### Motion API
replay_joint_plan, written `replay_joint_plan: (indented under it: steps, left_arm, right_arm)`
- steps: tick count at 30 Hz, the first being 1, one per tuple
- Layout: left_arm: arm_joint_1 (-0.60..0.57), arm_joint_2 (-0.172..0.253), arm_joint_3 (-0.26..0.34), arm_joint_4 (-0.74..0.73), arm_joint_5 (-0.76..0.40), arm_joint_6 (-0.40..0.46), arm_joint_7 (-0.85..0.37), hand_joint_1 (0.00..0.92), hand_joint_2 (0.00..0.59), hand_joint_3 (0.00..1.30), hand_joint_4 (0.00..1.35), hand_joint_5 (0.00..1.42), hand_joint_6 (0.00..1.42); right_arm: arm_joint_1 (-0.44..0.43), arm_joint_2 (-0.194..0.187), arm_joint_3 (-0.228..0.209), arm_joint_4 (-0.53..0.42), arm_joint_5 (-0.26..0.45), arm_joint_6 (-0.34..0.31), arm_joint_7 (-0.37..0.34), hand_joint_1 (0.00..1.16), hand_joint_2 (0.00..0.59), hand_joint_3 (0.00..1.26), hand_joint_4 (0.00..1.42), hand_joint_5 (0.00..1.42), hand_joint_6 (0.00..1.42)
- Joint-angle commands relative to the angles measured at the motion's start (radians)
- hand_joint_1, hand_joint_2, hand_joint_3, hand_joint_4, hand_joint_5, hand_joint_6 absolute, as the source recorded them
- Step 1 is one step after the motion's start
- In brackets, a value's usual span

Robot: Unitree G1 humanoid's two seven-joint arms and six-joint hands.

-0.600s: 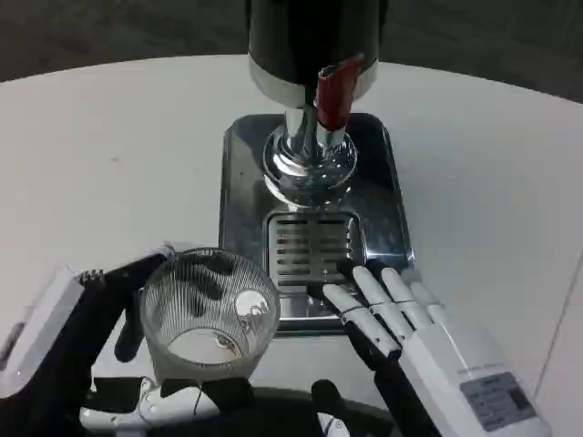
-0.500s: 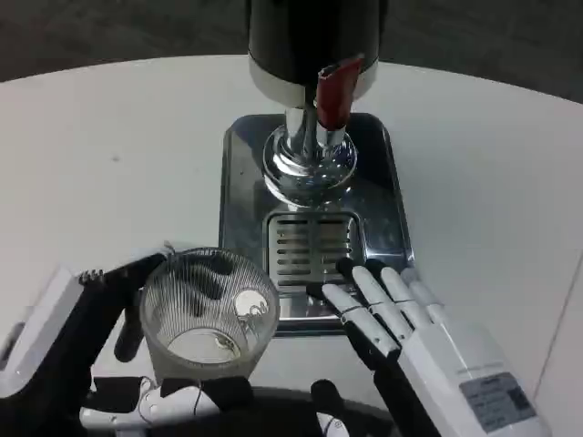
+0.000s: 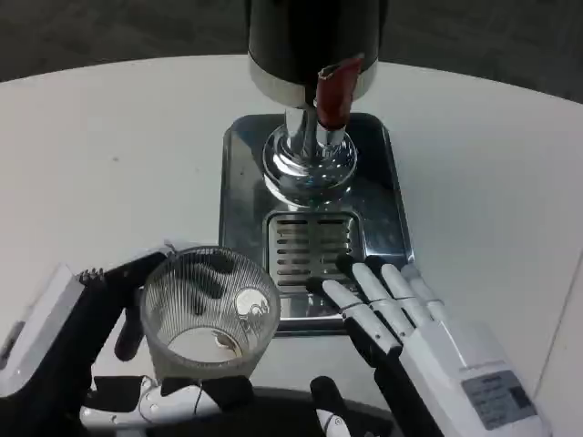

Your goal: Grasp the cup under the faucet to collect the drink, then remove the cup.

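A clear ribbed glass cup [image 3: 209,313] is held up in the air at the lower left, off the drip tray, with my left hand [image 3: 86,341] wrapped around it and fingers showing behind the glass. The black dispenser [image 3: 314,41] with its red tap lever [image 3: 332,93] and chrome faucet [image 3: 310,159] stands at the top centre over a steel drip tray [image 3: 241,173] with a slotted grate [image 3: 312,246]. My right hand [image 3: 410,328] hovers above the tray's front right corner, fingers stretched out side by side, holding nothing.
The white round table [image 3: 109,155] stretches out to the left and right of the tray. A dark part of my body [image 3: 273,414] shows at the bottom edge between the hands.
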Motion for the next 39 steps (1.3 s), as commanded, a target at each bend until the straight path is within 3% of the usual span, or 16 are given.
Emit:
replay_joint_plan:
  steps: [1,15,25,33,39]
  left_arm:
    - [0.007,-0.008,-0.007,-0.030,0.002,0.006,0.011,0.569,0.156,0.98,1.07,1.20,1.34]
    - [-0.044,-0.037,-0.016,-0.014,0.048,0.045,0.049,0.570,0.155,0.98,1.08,1.20,1.34]
    - [-0.141,-0.045,-0.025,0.069,0.111,0.076,0.117,0.570,0.155,0.98,1.08,1.20,1.34]
    - [-0.285,-0.031,-0.045,0.248,0.197,0.062,0.221,0.570,0.155,0.98,1.08,1.20,1.34]
    - [-0.424,-0.025,-0.092,0.419,0.268,0.050,0.322,0.570,0.155,0.98,1.08,1.20,1.34]
  right_arm:
    - [0.015,0.003,-0.006,-0.024,0.004,-0.007,-0.002,0.50,0.528,0.14,0.03,0.00,0.02]
    - [0.037,0.017,-0.019,-0.036,0.002,0.001,-0.001,0.50,0.535,0.15,0.04,0.00,0.03]
    - [0.062,0.041,-0.019,-0.044,-0.009,0.002,-0.004,0.51,0.536,0.15,0.05,0.03,0.04]
    - [0.063,0.048,-0.033,-0.050,-0.012,0.007,-0.003,0.51,0.536,0.15,0.05,0.03,0.05]
    - [0.074,0.058,-0.039,-0.058,-0.018,0.012,-0.009,0.51,0.536,0.15,0.06,0.04,0.05]
